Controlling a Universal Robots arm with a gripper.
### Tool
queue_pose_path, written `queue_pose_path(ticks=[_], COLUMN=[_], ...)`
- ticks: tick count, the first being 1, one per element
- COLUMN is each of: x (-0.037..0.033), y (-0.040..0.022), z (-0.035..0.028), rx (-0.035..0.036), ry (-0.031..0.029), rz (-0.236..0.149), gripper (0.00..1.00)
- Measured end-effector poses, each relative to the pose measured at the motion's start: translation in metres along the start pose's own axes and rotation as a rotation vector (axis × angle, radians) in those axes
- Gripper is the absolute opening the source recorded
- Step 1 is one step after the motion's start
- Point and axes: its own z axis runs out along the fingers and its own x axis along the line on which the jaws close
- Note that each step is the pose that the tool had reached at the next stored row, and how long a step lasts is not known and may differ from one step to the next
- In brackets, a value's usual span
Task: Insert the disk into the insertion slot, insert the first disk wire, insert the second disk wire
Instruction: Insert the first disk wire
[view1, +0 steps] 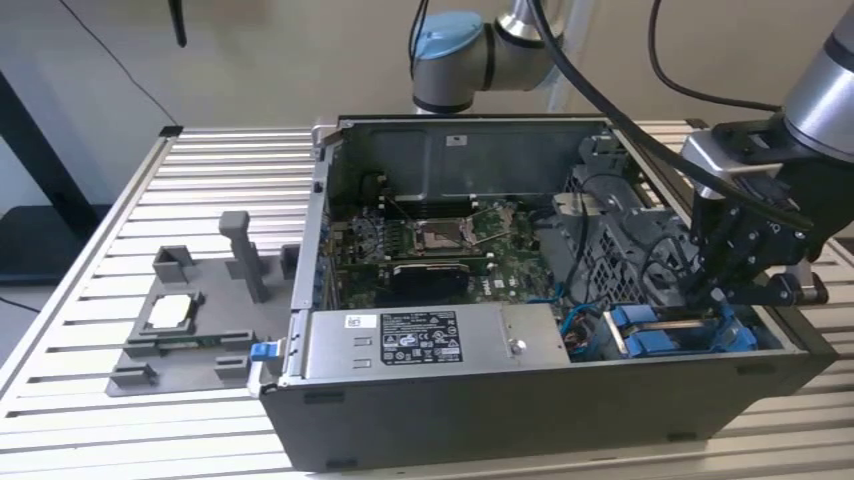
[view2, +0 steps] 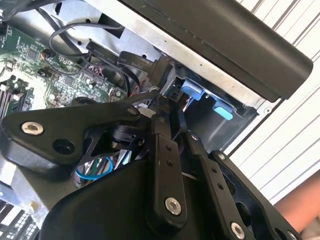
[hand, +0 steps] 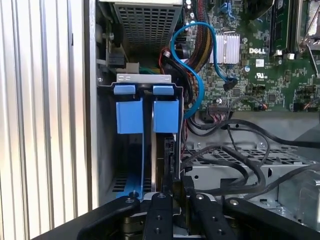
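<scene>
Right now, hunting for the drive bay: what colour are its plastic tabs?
Bright blue tabs, clearest in the first wrist view.

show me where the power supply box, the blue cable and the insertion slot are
power supply box (view1: 420, 338), exterior view, on the label on its top face
blue cable (hand: 199, 95), first wrist view, on its curved stretch
insertion slot (hand: 120, 182), first wrist view, on its perforated inner wall

Place: robotics lab or test bench.
Bench: slatted aluminium table (view1: 80, 330) against a bare pale wall.
Machine: industrial robot arm (view1: 461, 50) rising behind the work piece, black cables trailing from it.
Work piece: open computer case (view1: 534, 410), with the motherboard (view1: 441, 240) and insertion slot (view1: 667, 335) exposed.
Fixture: grey parts jig (view1: 187, 335) on the table just beside the case.
</scene>
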Motion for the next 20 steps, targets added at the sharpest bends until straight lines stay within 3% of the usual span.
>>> queue_pose_path(ticks=[7, 20], x=[0.0001, 0.0018], y=[0.0033, 0.0033], z=[0.0001, 0.0006], rx=[0.0028, 0.0038], ry=[0.0006, 0.0004], rz=[0.000, -0.003], gripper=[0.20, 0.20])
